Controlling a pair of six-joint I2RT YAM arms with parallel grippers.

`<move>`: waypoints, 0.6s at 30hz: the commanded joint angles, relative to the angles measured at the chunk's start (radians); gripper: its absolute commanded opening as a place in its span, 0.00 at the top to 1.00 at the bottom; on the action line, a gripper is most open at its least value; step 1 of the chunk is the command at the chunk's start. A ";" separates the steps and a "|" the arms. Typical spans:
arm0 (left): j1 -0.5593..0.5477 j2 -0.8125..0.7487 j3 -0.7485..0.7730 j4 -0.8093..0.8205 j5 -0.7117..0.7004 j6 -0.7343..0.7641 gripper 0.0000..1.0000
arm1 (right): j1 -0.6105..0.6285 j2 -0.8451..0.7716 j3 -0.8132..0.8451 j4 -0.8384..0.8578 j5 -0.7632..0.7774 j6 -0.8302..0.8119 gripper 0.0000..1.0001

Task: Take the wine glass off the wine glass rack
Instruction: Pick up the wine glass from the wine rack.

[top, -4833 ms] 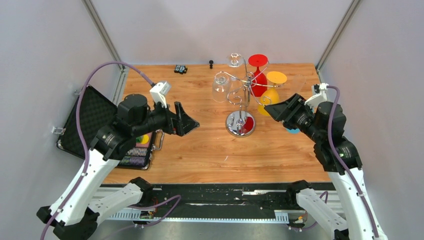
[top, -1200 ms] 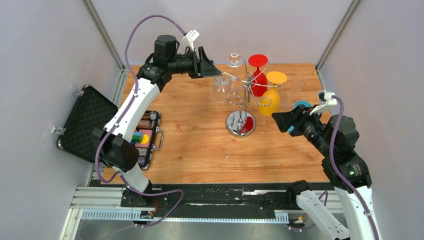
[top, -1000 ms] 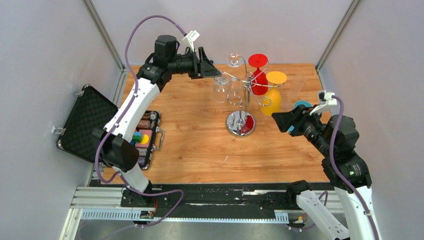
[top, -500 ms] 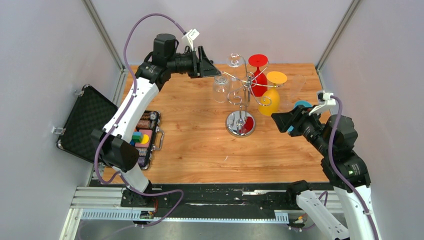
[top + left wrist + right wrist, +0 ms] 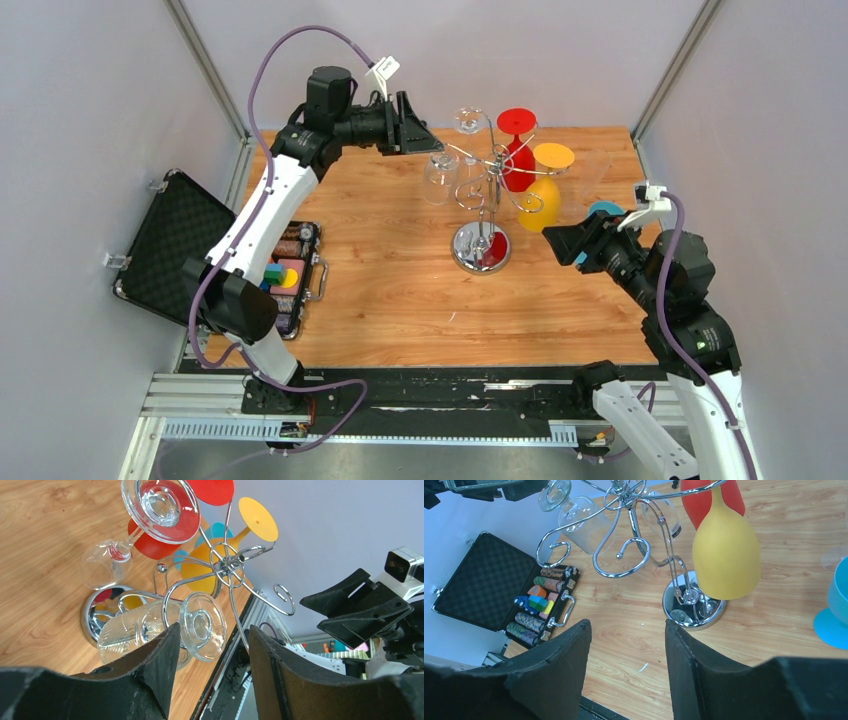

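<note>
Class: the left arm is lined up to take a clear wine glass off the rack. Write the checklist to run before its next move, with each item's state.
1. Left gripper open and empty: ok.
2. Foot of the patterned clear wine glass framed between the left fingers in the left wrist view: ok.
3. That glass hanging from the wine glass rack: ok.
4. Fingers touching the glass: cannot tell.
5. Right gripper open, apart from the rack: ok.
</note>
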 commanded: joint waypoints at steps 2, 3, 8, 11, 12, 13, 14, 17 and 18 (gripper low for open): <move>-0.019 -0.012 0.003 0.033 0.046 -0.028 0.40 | 0.000 0.017 -0.002 0.056 -0.008 0.016 0.45; -0.019 -0.012 -0.001 0.033 0.048 -0.032 0.41 | 0.001 0.023 -0.002 0.066 -0.008 0.024 0.45; -0.021 -0.010 -0.012 0.032 0.054 -0.045 0.42 | 0.000 0.058 0.003 0.126 -0.002 0.109 0.44; -0.023 -0.006 -0.014 0.030 0.057 -0.051 0.43 | 0.001 0.079 0.001 0.163 0.008 0.162 0.44; -0.023 -0.006 -0.015 0.028 0.058 -0.053 0.43 | 0.000 0.086 0.002 0.173 0.010 0.181 0.43; -0.023 -0.004 -0.016 0.026 0.059 -0.054 0.43 | 0.000 0.094 0.003 0.180 0.006 0.201 0.43; -0.023 -0.004 -0.016 0.024 0.060 -0.055 0.43 | -0.001 0.104 0.005 0.186 0.003 0.213 0.43; -0.023 0.000 -0.017 0.016 0.062 -0.057 0.44 | 0.000 0.139 0.008 0.195 -0.006 0.254 0.43; -0.023 0.000 -0.017 0.015 0.062 -0.057 0.44 | -0.001 0.147 0.010 0.196 -0.006 0.267 0.42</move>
